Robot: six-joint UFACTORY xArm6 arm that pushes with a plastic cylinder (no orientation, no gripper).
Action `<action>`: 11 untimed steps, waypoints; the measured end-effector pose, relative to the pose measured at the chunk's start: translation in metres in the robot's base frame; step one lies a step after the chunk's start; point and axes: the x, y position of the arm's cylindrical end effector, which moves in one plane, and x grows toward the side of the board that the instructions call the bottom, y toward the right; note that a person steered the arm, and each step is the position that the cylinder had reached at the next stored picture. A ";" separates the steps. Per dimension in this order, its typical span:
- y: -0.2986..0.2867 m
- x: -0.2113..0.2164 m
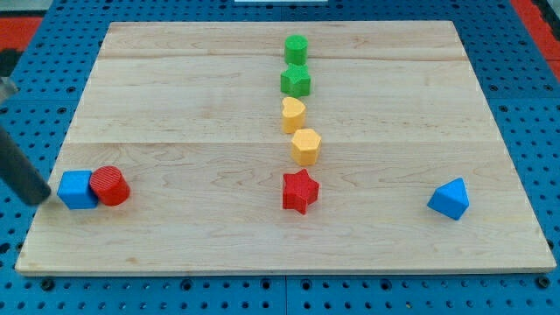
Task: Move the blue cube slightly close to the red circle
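Note:
The blue cube (pixel 76 189) sits near the board's lower left edge. The red circle (pixel 111 185) is right beside it on the view's right, and the two touch. My rod comes in from the view's left edge, and my tip (pixel 39 199) is just left of the blue cube, close to or touching its left side.
A column of blocks runs down the board's middle: a green cylinder (pixel 296 49), a green star (pixel 296 81), a yellow heart (pixel 292 115), a yellow hexagon (pixel 306 146) and a red star (pixel 300 192). A blue triangle (pixel 449 199) lies at the lower right. The wooden board (pixel 175 105) rests on a blue perforated table.

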 end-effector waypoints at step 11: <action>0.058 0.003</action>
